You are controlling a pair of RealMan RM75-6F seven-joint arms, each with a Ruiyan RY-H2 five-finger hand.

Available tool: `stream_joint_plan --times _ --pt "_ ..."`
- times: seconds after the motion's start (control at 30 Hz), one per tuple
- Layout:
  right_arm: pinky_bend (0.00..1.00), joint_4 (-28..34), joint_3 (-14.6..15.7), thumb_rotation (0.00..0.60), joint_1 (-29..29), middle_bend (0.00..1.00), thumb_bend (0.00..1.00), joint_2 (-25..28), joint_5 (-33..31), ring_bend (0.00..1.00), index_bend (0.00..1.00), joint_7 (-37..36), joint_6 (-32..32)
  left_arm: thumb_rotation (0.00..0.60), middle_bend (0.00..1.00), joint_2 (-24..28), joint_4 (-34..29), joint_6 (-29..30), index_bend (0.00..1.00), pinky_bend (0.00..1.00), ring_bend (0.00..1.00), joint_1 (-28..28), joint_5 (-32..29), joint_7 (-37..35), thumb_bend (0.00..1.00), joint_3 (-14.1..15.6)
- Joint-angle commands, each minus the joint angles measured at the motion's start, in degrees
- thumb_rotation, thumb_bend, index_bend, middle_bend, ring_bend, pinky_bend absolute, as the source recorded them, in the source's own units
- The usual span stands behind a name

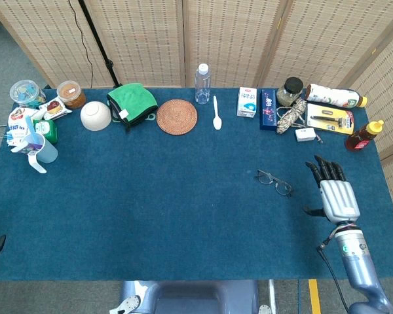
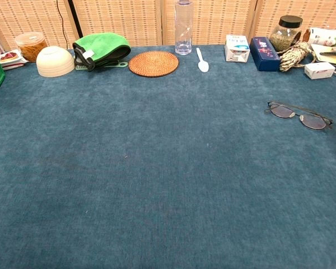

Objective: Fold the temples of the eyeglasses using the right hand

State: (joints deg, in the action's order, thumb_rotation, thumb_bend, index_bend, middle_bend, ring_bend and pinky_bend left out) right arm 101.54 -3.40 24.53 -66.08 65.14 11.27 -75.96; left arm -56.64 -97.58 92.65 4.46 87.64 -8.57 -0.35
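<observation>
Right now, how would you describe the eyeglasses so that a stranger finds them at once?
Look at the blue table, on its right half. The eyeglasses lie alone on the open cloth, in front of the row of boxes and jars, left of the robot hand. They are the only thin dark wire frame with two lenses.

Desk surface: dark blue felt-like cloth (image 1: 150,196), fills the lower two-thirds of the head view and most of the chest view.
Backdrop: woven wicker folding screen (image 1: 144,39), several panels with pale wooden frames, across the top of both views.
Floor: grey carpet (image 1: 13,59), visible at upper left and along the left edge of the head view.
Cable: black cord (image 1: 82,36), hanging in front of the screen, upper left.
Light: even, diffuse, no hard shadows.
</observation>
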Motion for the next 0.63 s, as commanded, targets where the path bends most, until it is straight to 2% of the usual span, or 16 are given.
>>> stream_joint_plan --times 0.03,0.5,0.63 --pt "0.00 1.5 1.0 0.600 -2.2 0.00 0.09 0.7 1.7 0.00 0.09 0.0 -2.3 0.360 0.02 -0.2 0.1 0.0 0.16 0.00 0.04 0.1 -0.1 -0.3 0.28 0.0" --pt "0.00 5.2 4.0 0.600 -11.0 0.00 0.09 2.8 6.8 0.00 0.09 1.4 -10.9 0.359 0.02 -1.2 0.5 1.5 0.16 0.00 0.04 1.3 1.7 -0.8 0.28 1.3" --pt "0.00 5.9 4.0 0.600 -13.0 0.00 0.09 3.4 7.4 0.00 0.09 0.8 -12.8 0.359 0.02 -0.7 -0.3 1.4 0.17 0.00 0.04 1.4 1.6 -0.1 0.28 1.5"
